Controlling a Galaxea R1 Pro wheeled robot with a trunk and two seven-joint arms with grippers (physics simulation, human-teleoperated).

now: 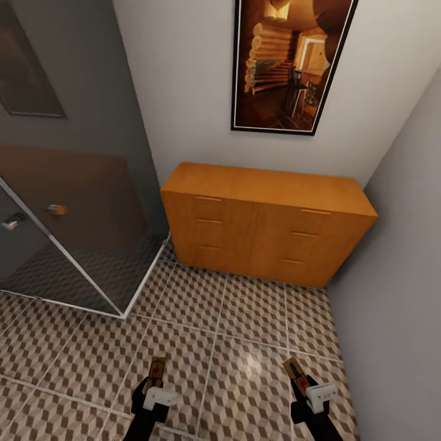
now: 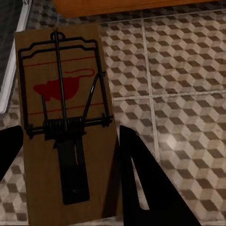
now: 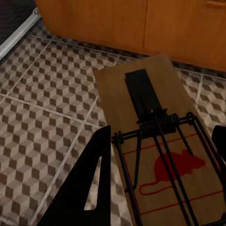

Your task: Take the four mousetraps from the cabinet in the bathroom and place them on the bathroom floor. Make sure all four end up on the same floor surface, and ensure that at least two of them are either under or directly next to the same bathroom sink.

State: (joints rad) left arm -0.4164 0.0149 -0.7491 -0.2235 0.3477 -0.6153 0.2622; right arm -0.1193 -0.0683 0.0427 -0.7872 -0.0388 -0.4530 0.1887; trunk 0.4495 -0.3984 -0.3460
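A black-framed picture (image 1: 293,61) of a log interior hangs on the white wall (image 1: 184,92) ahead of me; a glass shower enclosure (image 1: 73,202) stands to my left.

wooden mousetrap (image 2: 66,136) (dark metal), glossy floor tiles (image 1: 245,343)

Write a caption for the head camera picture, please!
Both grippers hold mousetraps above the cube-patterned bathroom floor, facing the cabinet.

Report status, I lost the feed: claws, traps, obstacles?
Left claw shut on mousetrap. Right claw shut on second mousetrap. Both above floor; cabinet ahead.
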